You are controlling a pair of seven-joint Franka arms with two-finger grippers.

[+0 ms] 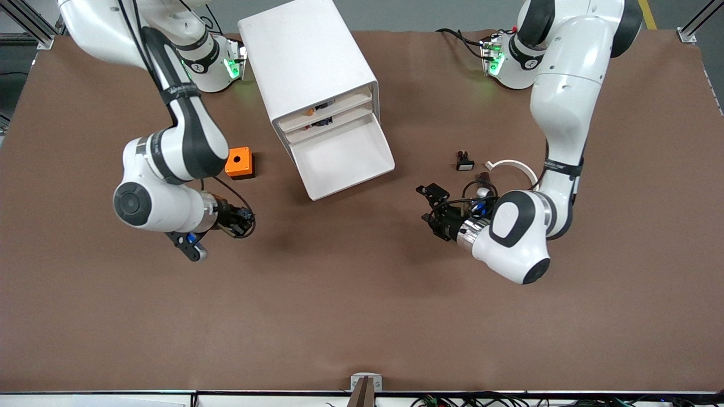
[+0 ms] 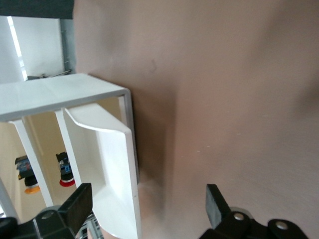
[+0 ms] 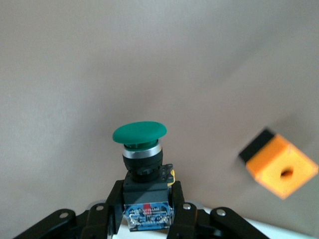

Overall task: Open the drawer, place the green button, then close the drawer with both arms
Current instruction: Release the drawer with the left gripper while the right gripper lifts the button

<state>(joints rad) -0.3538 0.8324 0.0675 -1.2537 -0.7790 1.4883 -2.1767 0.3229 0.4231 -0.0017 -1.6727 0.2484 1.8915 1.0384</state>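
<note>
Right gripper (image 3: 147,211) clamps the small, rigid, light green-capped button (image 3: 139,133) by its boxy body; left gripper (image 2: 149,206) spread empty beside the open drawer (image 1: 345,158).

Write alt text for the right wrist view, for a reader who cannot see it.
The right gripper is shut on the boxy black-and-blue body of the button, whose round green cap points away from the camera, over the brown table. An orange cube with a hole in its face sits on the table farther off.
</note>
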